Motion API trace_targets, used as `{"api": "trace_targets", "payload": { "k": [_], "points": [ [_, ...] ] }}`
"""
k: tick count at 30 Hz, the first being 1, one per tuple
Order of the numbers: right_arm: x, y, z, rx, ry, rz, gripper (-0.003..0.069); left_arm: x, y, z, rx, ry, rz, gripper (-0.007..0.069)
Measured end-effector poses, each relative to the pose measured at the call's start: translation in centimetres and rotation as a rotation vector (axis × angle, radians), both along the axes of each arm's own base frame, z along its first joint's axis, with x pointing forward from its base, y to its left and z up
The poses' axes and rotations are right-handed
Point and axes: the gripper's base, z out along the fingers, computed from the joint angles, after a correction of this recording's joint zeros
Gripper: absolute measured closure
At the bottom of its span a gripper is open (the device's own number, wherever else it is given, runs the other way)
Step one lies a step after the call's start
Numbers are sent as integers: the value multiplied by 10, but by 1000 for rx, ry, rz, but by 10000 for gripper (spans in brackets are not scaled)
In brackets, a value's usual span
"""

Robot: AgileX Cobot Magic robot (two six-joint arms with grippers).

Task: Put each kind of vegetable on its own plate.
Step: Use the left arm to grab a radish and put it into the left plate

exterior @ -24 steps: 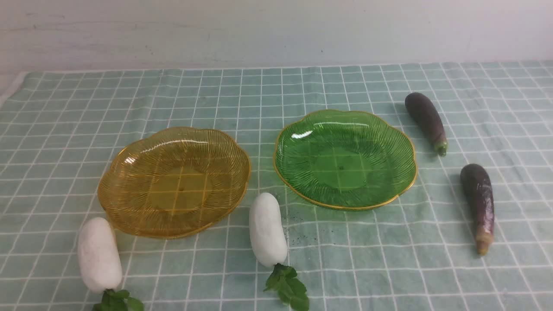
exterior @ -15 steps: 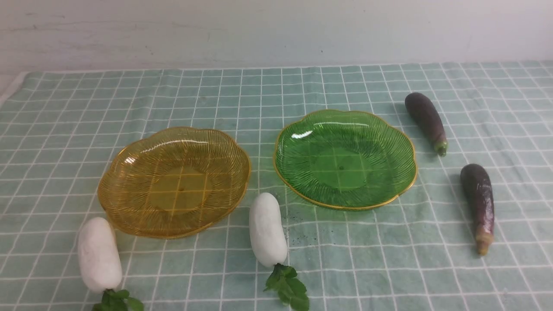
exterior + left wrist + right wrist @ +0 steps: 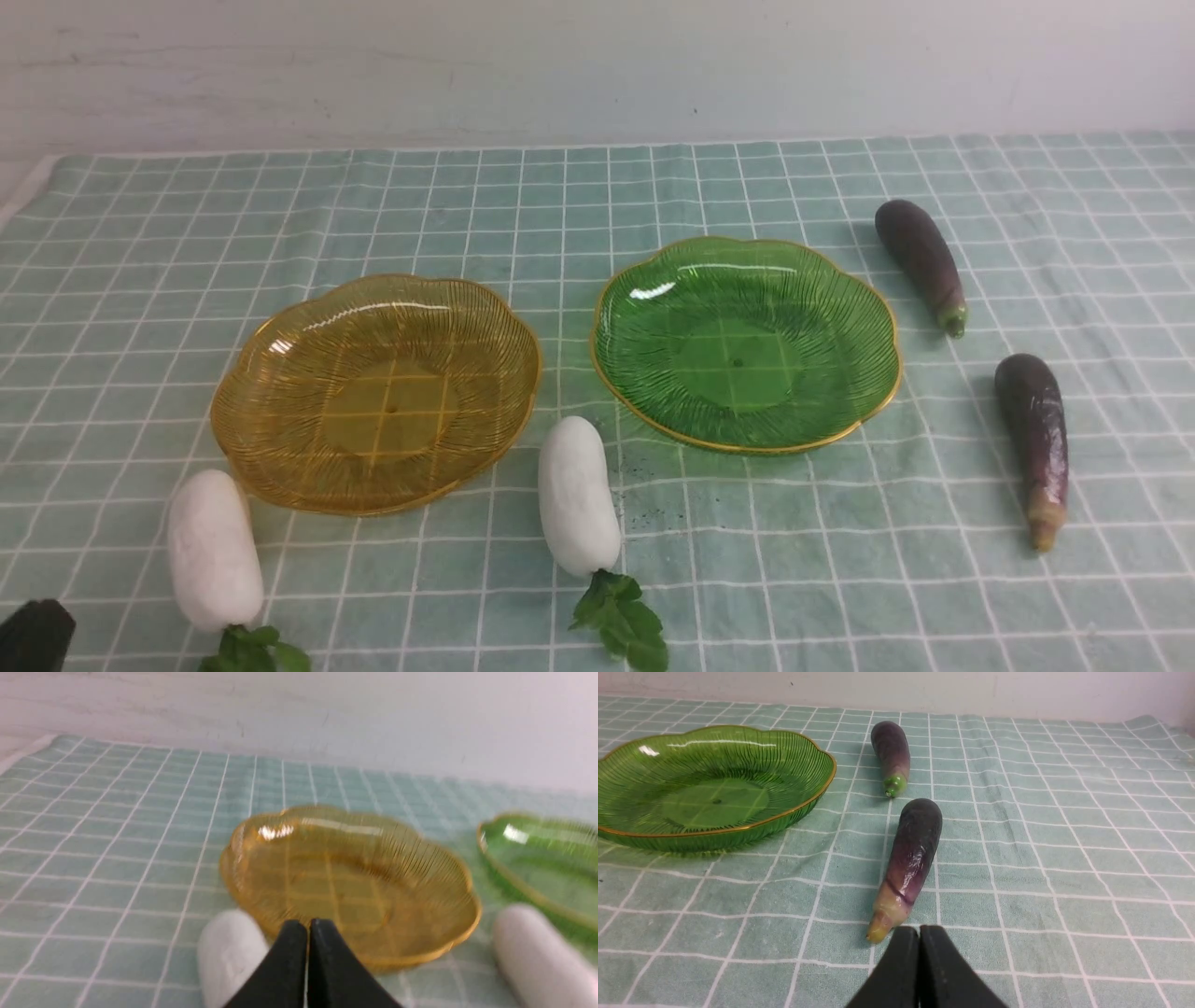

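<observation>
Left gripper [image 3: 307, 924]: clenched, empty. Left radish [image 3: 213, 551] lies just beyond its tips by the front-left corner, lengthwise front to back, leaves toward the front edge. Right gripper [image 3: 919, 928]: clenched, empty. Near eggplant [image 3: 913, 858] lies just ahead by the right edge, tan stem pointing back at the tips. Second radish [image 3: 577, 497], front centre, leaves frontward; far eggplant [image 3: 920, 257], stem frontward. Amber plate [image 3: 271, 373] and green plate [image 3: 840, 308] mid-bench, on checked cloth [image 3: 140, 233].
</observation>
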Motion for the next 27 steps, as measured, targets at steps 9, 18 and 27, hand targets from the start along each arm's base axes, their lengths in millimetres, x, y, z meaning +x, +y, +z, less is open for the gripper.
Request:
{"api": "trace_targets", "payload": {
  "k": [9,18,27],
  "points": [
    [0,0,0,-4,0,0,673,-10,13,50,-317,-479,80,632],
    [2,5,8,412,-97,-14,673,-32,1,165,-214,-395,-44,632],
    [2,2,20,930,-225,-63,673,82,-19,121,13,902,-172,632]
  ]
}}
